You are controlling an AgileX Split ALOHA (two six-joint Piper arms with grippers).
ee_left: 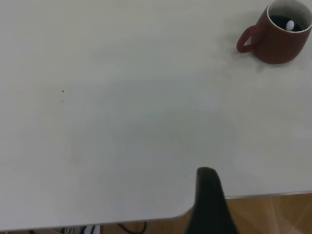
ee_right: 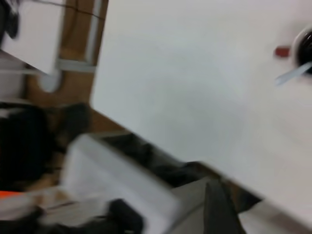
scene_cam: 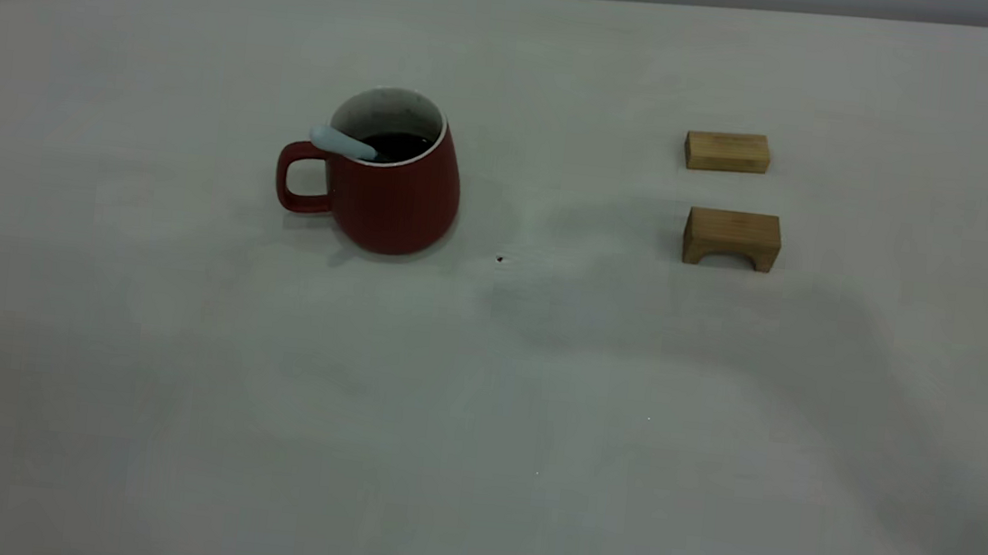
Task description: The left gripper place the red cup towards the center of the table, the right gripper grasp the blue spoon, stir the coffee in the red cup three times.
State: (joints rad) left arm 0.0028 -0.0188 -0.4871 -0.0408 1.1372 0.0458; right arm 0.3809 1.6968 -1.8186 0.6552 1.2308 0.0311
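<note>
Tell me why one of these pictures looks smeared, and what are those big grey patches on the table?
Right wrist view: streaky blur over everything, even the red cup and blue spoon, which suggests camera motion. Exterior view: sharp, evenly and dimly lit; broad soft shadows cross the table at lower right, their source out of frame. Left wrist view: clear, only a faint shadow on the tabletop.

The pale grey-white table lies open across its whole near half and along the far edge; left of centre stands the dark red mug, its pale blue spoon handle jutting over the rim toward the left; two tan wooden blocks sit close together at right, with a bare lane between mug and blocks.
</note>
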